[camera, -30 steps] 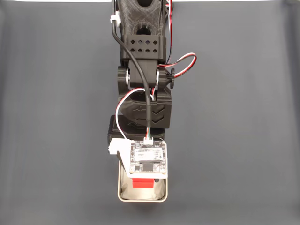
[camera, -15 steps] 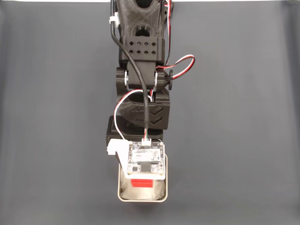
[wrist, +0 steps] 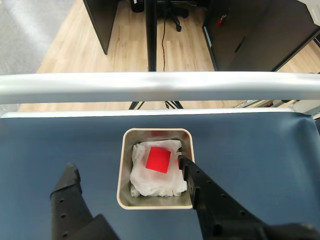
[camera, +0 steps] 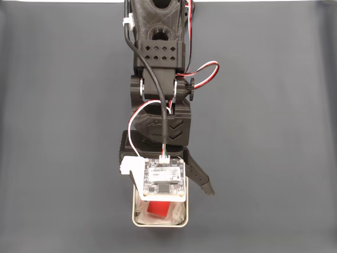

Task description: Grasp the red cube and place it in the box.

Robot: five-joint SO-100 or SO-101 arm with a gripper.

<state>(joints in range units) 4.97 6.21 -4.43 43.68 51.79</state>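
One red cube [wrist: 158,159] lies on white lining inside box [wrist: 155,168], apart from gripper [wrist: 125,169]. Jaws spread wide, straddling box; cube between them, nearer right finger. Retreat looks clear.

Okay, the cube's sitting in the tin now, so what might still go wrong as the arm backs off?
The red cube lies on the wrinkled white lining inside the box, and the gripper is open. One finger hangs over the box's rim, so pulling away sideways might catch the rim and drag or tip the light tin. The soft, uneven lining might also let the cube shift if the box is knocked.
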